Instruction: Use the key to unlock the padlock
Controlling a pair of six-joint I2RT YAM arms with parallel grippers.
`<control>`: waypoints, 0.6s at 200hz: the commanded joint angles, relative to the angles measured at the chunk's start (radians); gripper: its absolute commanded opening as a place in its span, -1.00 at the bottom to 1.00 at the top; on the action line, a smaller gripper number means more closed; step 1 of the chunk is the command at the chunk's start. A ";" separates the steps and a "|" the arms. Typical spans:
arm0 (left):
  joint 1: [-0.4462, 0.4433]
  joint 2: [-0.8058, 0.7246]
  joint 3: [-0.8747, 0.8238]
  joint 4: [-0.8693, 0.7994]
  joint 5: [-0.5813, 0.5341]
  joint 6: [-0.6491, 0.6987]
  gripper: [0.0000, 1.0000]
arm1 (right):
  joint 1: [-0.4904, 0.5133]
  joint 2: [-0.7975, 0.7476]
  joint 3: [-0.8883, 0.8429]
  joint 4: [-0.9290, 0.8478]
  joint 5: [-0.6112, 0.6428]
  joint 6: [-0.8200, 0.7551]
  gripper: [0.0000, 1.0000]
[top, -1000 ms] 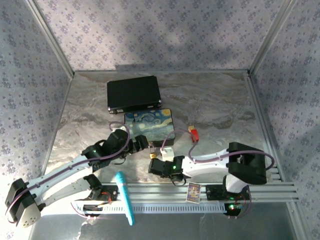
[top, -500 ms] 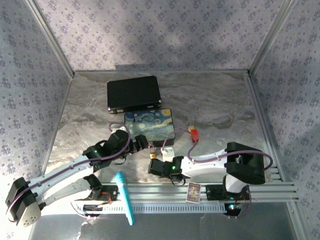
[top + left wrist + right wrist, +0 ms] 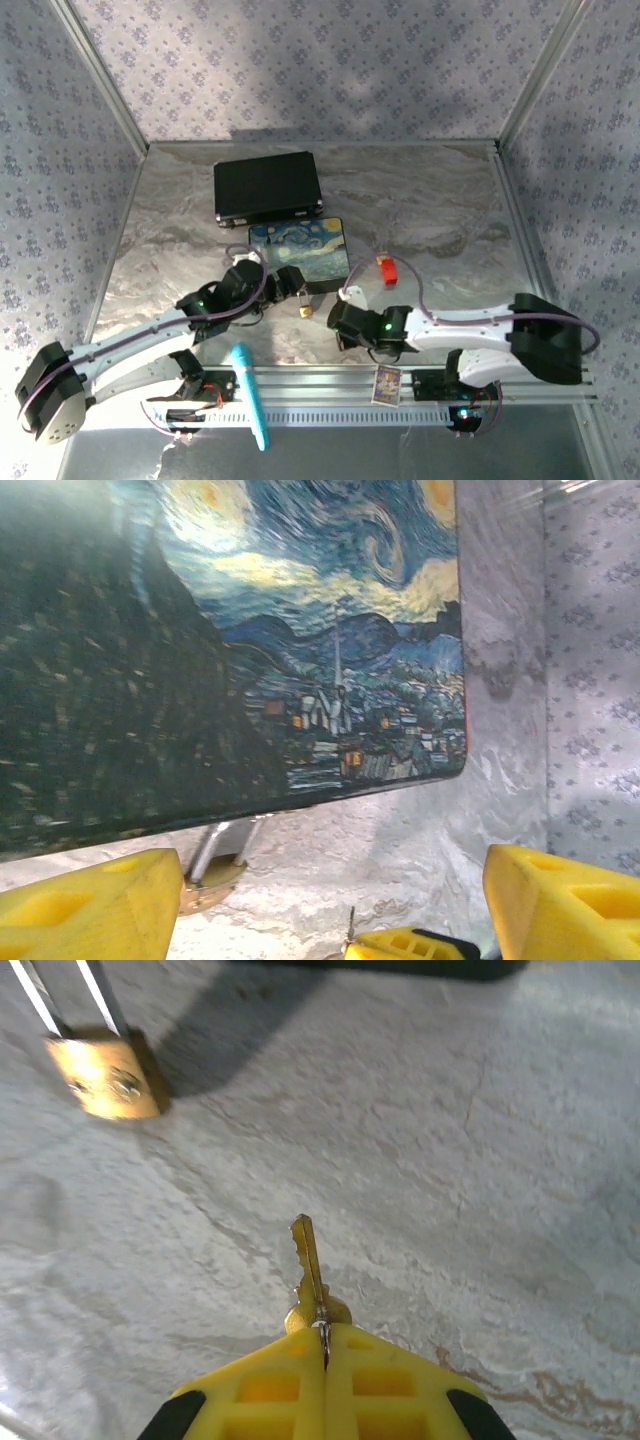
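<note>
The small brass padlock (image 3: 304, 311) lies on the marbled table just in front of the painted box (image 3: 300, 255). Its silver shackle runs up under the box's edge; the padlock (image 3: 215, 880) sits close to my left finger. My left gripper (image 3: 330, 890) hangs over it, open, with nothing between its fingers. In the top view the left gripper (image 3: 292, 290) is at the box's front edge. My right gripper (image 3: 325, 1345) is shut on the key (image 3: 308, 1260), a small brass one whose blade points toward the padlock (image 3: 103, 1078). The right gripper (image 3: 340, 320) is right of the padlock.
A black case (image 3: 267, 187) lies behind the painted box. A small red piece (image 3: 386, 270) rests on the table right of the box, beside the right arm's cable. A turquoise stick (image 3: 250, 395) and a card (image 3: 387, 383) sit on the front rail.
My right gripper has shut on the key and drawn back to the right, away from the padlock. The left gripper has narrowed a little and stays by the padlock.
</note>
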 commanded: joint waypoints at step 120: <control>-0.124 0.226 0.113 0.253 0.088 -0.028 0.26 | -0.194 -0.216 0.047 0.070 -0.287 -0.374 -1.00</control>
